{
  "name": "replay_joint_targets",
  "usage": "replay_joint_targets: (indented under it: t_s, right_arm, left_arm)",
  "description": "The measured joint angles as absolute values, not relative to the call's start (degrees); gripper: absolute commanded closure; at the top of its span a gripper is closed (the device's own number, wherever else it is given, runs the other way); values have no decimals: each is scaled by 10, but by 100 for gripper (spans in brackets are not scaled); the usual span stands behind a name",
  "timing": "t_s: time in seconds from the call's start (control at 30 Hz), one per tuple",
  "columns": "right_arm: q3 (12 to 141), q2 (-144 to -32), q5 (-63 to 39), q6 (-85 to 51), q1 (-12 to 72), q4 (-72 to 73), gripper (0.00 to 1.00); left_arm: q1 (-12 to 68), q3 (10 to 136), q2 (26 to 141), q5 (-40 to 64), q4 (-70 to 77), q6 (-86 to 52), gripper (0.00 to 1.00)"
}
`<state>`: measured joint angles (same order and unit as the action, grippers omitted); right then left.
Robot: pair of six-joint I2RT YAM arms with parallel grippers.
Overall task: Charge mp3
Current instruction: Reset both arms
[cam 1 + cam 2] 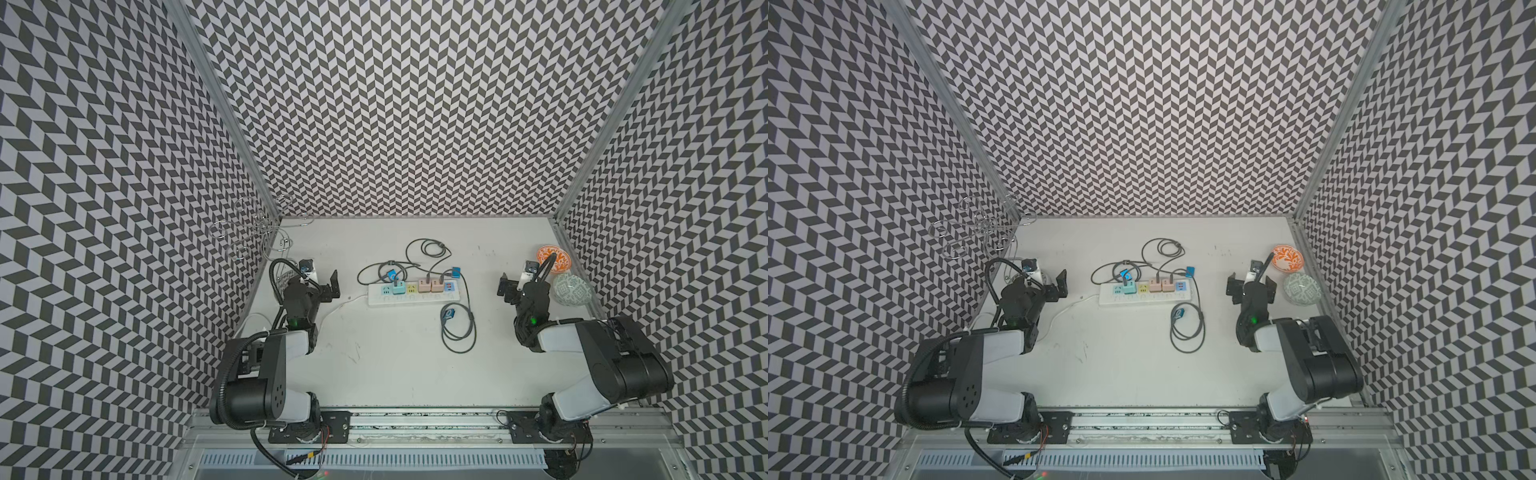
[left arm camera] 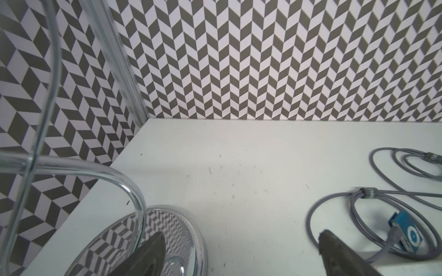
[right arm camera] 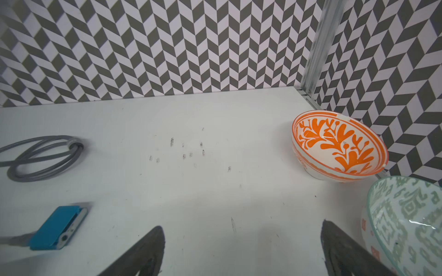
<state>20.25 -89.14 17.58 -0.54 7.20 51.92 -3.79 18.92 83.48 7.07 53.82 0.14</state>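
Observation:
Three small blue mp3 players lie around a white power strip [image 1: 415, 297] in both top views. One mp3 [image 1: 392, 274] sits behind the strip's left end, one [image 1: 456, 272] behind its right end, one [image 1: 448, 312] in front of it. A grey cable [image 1: 457, 336] runs to each. The left wrist view shows a cable plugged into the left mp3 [image 2: 406, 229]. My left gripper [image 2: 241, 241] is open and empty, left of the strip. My right gripper [image 3: 241, 239] is open and empty, right of the strip, with an mp3 [image 3: 57, 228] off to its side.
Coloured charger cubes [image 1: 430, 285] sit in the strip. A clear wire stand [image 1: 253, 226] with a round glass base [image 2: 181, 229] stands at the back left, to the left of my left gripper. An orange bowl [image 3: 339, 145] and a green bowl [image 3: 411, 222] are at the right wall.

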Motion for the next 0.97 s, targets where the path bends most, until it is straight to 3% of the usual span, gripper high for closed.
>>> replay_joint_targets:
  t_s: [0.3, 0.57, 0.97]
  right_arm:
    - [146, -891, 35, 11, 27, 643, 0]
    - [139, -893, 5, 13, 27, 695, 0]
    - [139, -893, -11, 15, 23, 708, 0]
  left_arm:
    - [-11, 145, 897, 68, 669, 14, 0]
    - [27, 144, 896, -12, 699, 19, 0]
    - [15, 156, 897, -15, 690, 18, 0]
